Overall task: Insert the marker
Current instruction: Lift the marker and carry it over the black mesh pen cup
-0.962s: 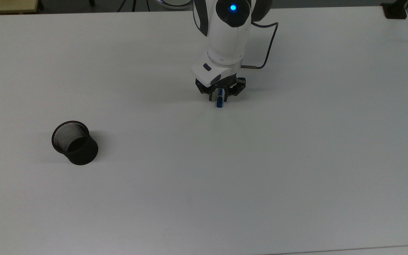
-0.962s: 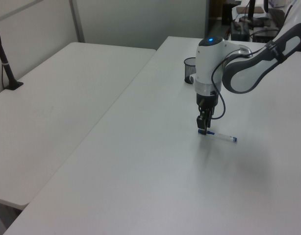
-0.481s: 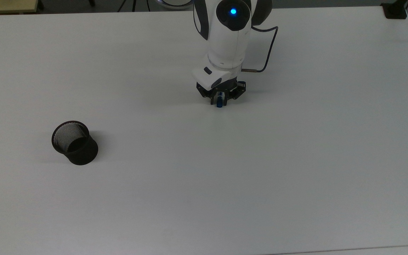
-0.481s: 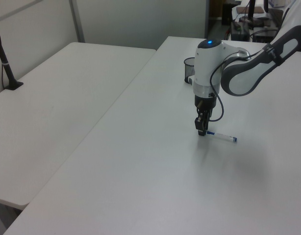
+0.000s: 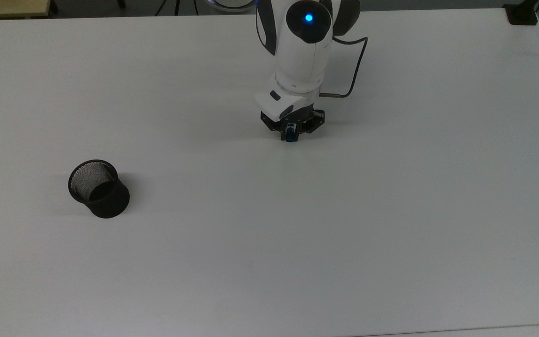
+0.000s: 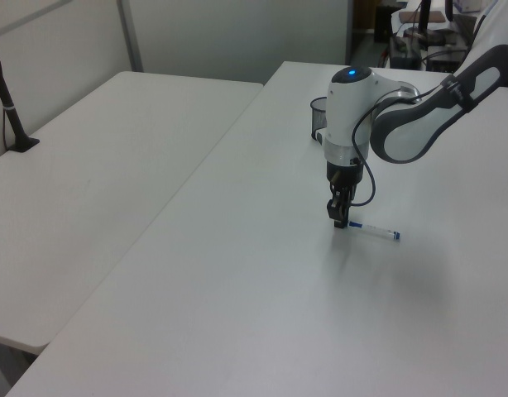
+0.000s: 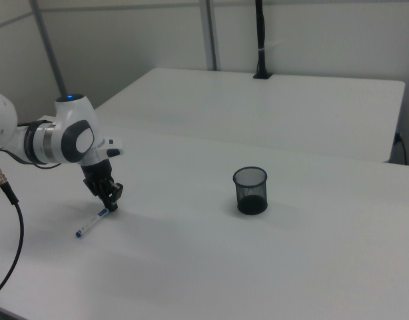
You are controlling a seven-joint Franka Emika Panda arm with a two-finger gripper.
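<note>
The marker [image 5: 290,137] lies flat on the white table [image 5: 344,210], and from the top only its blue cap end shows, poking out under my wrist. In the left view the marker's [image 6: 375,231] white barrel runs right from my fingertips; in the right view the marker [image 7: 90,225] runs down-left. My gripper [image 5: 290,133] points straight down at table height, its fingers closed in on the cap end. My gripper [image 6: 340,222] touches the marker's end. The black mesh cup [image 5: 98,189] stands upright far off on the top view's left.
The cup [image 7: 250,191] stands alone to the right view's right of the arm. A second white table [image 6: 97,165] adjoins on the left view's left, with a black pole [image 6: 7,103] on it. A cable [image 5: 356,65] loops from my wrist.
My gripper has come down a little over the marker's cap end and its fingers have narrowed onto it. The marker and the cup have not moved.
</note>
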